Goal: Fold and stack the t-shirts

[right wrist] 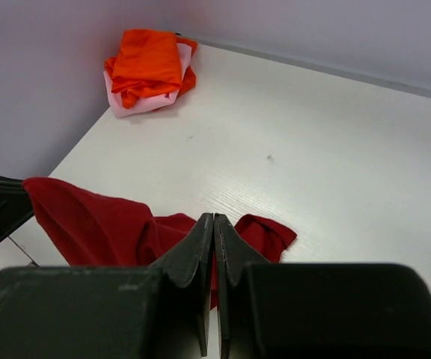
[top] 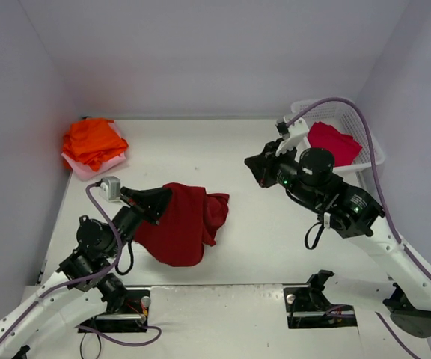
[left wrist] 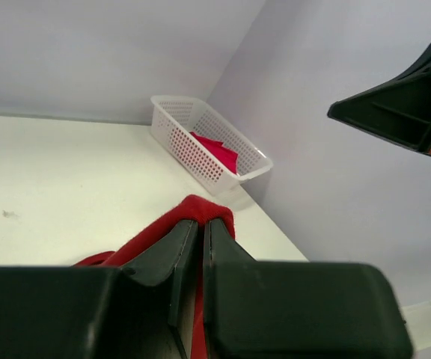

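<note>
The left pincer (top: 164, 197) (left wrist: 203, 223) is pressing its jaws together on an edge of the dark red t-shirt (top: 185, 224) (left wrist: 200, 209) (right wrist: 88, 221), a fold of cloth showing between and around the fingertips. It is holding that edge up off the table (top: 275, 239), while the rest of the shirt is trailing down and lying bunched at the near left of the surface. The right pincer (top: 251, 163) (right wrist: 213, 218) is hovering right of centre with its jaws pressed together on nothing, touching no cloth. The orange t-shirts (top: 92, 140) (right wrist: 148, 60) are sitting heaped on the pale pink t-shirt (top: 88, 168) (right wrist: 137, 105) in the far left corner. The crimson t-shirt (top: 334, 142) (left wrist: 219, 152) is lying inside the white basket (top: 373, 153) (left wrist: 185, 134) at the far right.
</note>
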